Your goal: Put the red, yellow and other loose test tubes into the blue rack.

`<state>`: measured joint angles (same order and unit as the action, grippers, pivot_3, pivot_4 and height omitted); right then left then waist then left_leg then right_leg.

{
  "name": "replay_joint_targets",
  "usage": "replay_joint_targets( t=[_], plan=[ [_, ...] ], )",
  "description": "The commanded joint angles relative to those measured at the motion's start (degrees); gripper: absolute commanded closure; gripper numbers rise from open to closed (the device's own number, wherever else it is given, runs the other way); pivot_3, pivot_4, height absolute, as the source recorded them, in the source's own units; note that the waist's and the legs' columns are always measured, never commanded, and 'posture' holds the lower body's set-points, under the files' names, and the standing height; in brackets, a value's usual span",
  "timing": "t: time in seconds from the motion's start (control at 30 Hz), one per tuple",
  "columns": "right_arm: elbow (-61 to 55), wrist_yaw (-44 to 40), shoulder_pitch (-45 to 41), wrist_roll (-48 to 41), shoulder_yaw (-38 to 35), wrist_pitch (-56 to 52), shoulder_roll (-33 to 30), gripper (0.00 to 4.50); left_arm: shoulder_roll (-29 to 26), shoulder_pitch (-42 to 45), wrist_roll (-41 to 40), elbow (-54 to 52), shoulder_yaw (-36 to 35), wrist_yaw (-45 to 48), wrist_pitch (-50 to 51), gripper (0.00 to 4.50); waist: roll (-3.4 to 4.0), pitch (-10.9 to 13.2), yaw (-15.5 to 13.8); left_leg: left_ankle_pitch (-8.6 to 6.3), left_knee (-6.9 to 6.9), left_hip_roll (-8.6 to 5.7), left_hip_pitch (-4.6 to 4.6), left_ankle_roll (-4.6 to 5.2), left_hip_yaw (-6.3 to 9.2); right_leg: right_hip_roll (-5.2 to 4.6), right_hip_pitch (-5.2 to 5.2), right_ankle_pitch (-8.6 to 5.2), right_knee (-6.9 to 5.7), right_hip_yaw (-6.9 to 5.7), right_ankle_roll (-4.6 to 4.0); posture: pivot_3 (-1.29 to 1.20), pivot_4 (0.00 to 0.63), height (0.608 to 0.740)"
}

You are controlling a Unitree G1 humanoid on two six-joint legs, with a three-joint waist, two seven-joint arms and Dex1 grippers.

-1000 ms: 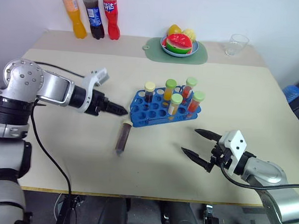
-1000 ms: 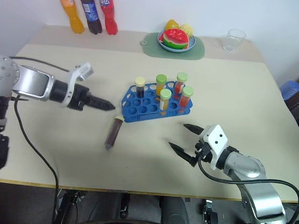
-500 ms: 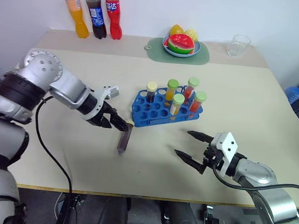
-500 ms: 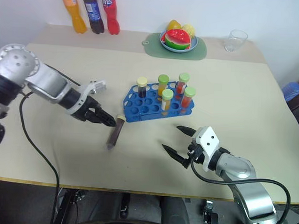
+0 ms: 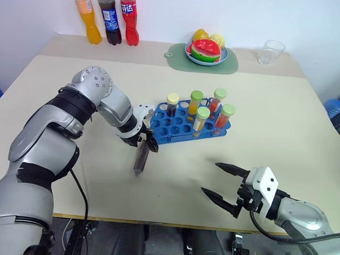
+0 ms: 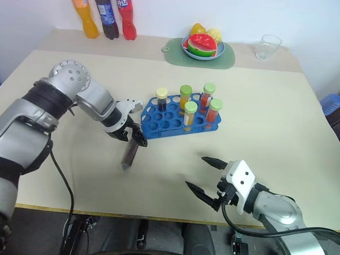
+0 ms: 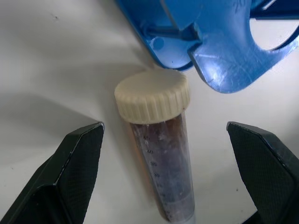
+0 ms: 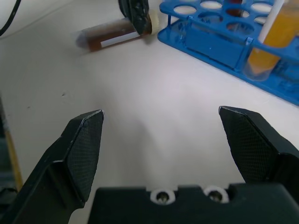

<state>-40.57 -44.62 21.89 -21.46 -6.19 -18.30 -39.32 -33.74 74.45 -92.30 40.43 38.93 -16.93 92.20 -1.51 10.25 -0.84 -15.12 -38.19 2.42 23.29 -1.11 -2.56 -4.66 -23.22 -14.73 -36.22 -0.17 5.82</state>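
A loose test tube (image 5: 140, 160) of dark brown liquid with a cream cap (image 7: 153, 95) lies on the table just in front of the blue rack (image 5: 178, 130). Several capped tubes with red-orange, yellow and dark liquid stand upright in the rack. My left gripper (image 5: 147, 145) points down over the lying tube's cap end, open, one finger (image 7: 70, 172) on each side of the tube and not touching it. My right gripper (image 5: 211, 178) hovers open and empty near the table's front edge, well to the right of the tube, which lies far ahead of it in its wrist view (image 8: 110, 38).
Three soda bottles (image 5: 110, 20) stand at the back left. A green mat with a fruit plate (image 5: 204, 53) and a clear glass (image 5: 271, 52) sit along the back. Bare tabletop (image 5: 173, 184) stretches between the tube and my right gripper.
My left arm has swung right and down, and its gripper has tipped from a slant to pointing steeply down over the tube's cap. My right gripper has drawn back toward the front edge.
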Motion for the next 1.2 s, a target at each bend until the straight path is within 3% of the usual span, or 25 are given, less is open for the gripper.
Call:
replay_joint_targets(
  t=[0.03,0.2,0.23,0.4,0.43,0.53,0.63,0.7,0.73,0.8,1.0,1.1,1.2],
  plan=[
    [-2.8,-1.5,1.3,-0.6,-2.9,2.4,-1.0,0.13,1.2,-1.2,3.5,-0.5,-1.4,-0.7,0.3,0.94,0.02,0.0,0.0,0.0,-0.02,0.0,-0.01,0.0,0.01,0.0,0.02,0.0,0.0,0.0,-0.01,0.0,0.15,0.74],
    [-1.9,-2.1,0.8,-0.7,-3.8,3.0,-1.5,0.13,1.0,-1.6,2.6,-1.4,-0.9,-0.7,0.3,3.44,0.04,0.0,0.0,0.0,-0.02,-0.02,0.03,0.0,0.05,-0.02,0.01,0.0,0.03,0.0,-0.02,0.0,0.15,0.74],
    [-1.5,-2.3,0.5,-0.7,-3.8,3.1,-1.5,0.13,0.6,-1.6,1.9,-1.9,-0.7,-0.7,0.3,3.7,0.04,0.0,0.1,0.0,-0.01,-0.02,0.04,0.0,0.05,-0.02,0.01,0.0,0.04,0.0,-0.02,0.0,0.15,0.74],
    [0.5,-3.0,-2.5,-0.6,-2.6,2.9,-1.6,0.13,-4.8,-1.7,-2.6,-8.1,0.0,1.1,0.3,3.72,0.0,0.0,0.3,0.0,0.01,-0.01,0.09,0.0,0.06,-0.02,-0.07,0.0,0.06,0.0,-0.01,0.0,0.15,0.74],
    [1.6,-3.3,-3.8,-0.6,-2.1,2.9,-1.7,0.13,-7.9,-2.5,-3.3,-11.6,-1.4,2.8,0.3,3.72,0.0,0.0,0.3,0.0,0.03,0.0,0.11,0.0,0.05,-0.02,-0.11,0.0,0.05,0.01,-0.01,0.0,0.15,0.74],
    [3.9,-4.3,-6.2,-0.7,-1.2,3.3,-1.7,0.13,-13.2,-5.2,-3.5,-19.2,-7.0,6.5,0.3,3.72,-0.02,0.1,1.0,0.01,0.08,0.06,0.13,-0.02,0.0,0.01,-0.2,0.01,0.0,0.03,-0.02,0.0,0.15,0.74],
    [6.2,-4.8,-9.4,-0.7,0.3,3.2,-1.3,0.13,-17.6,-15.0,3.3,-34.6,-20.7,13.7,-9.2,3.72,0.03,0.1,1.4,0.03,0.13,0.05,0.1,-0.05,-0.01,-0.02,-0.19,0.01,-0.01,0.02,-0.01,0.0,0.15,0.74],
    [7.8,-4.8,-11.6,-0.5,1.4,3.3,-0.8,0.13,-22.4,-22.3,10.7,-44.4,-24.1,30.0,-16.0,3.72,0.0,0.1,1.4,0.05,0.13,0.05,0.11,-0.09,-0.03,-0.03,-0.18,0.01,0.02,0.02,-0.02,0.0,0.15,0.74],
    [8.5,-4.9,-12.5,-0.3,1.9,3.4,-0.7,0.13,-24.0,-27.2,17.0,-49.1,-25.6,39.6,-24.9,3.72,0.01,0.1,1.5,0.07,0.13,0.05,0.11,-0.12,-0.05,-0.02,-0.18,0.01,0.02,0.02,-0.02,0.0,0.15,0.74],
    [9.5,-5.0,-13.6,-0.1,2.4,3.6,-0.5,0.13,-25.0,-33.1,24.3,-53.1,-27.5,50.1,-34.2,3.72,0.1,0.1,1.4,0.08,0.17,0.04,0.07,-0.14,-0.14,-0.03,-0.18,0.0,0.05,0.04,-0.04,0.0,0.15,0.74],
    [8.8,-3.8,-12.9,0.3,1.3,3.8,-0.6,0.13,-10.2,-41.9,39.0,-55.2,-35.1,55.5,-59.4,3.72,0.01,0.1,-0.6,0.08,0.05,0.0,0.13,-0.15,-0.1,-0.06,-0.05,0.02,0.17,0.02,-0.08,0.0,0.15,0.74],
    [7.8,-2.8,-11.7,0.4,0.2,3.8,-0.7,0.13,-3.8,-41.1,39.9,-52.5,-37.4,61.1,-65.2,3.72,0.02,0.1,-0.8,0.04,0.02,0.0,0.16,-0.07,-0.11,-0.04,-0.06,0.02,0.19,0.03,-0.07,0.0,0.15,0.74],
    [6.8,-1.4,-10.3,0.8,-0.5,3.8,-0.4,0.13,-0.2,-38.0,40.7,-47.3,-36.9,65.5,-64.3,3.72,0.01,0.1,-1.2,0.03,0.02,0.01,0.15,-0.05,-0.1,0.0,-0.07,0.03,0.13,0.03,-0.05,0.0,0.15,0.74]
  ],
)
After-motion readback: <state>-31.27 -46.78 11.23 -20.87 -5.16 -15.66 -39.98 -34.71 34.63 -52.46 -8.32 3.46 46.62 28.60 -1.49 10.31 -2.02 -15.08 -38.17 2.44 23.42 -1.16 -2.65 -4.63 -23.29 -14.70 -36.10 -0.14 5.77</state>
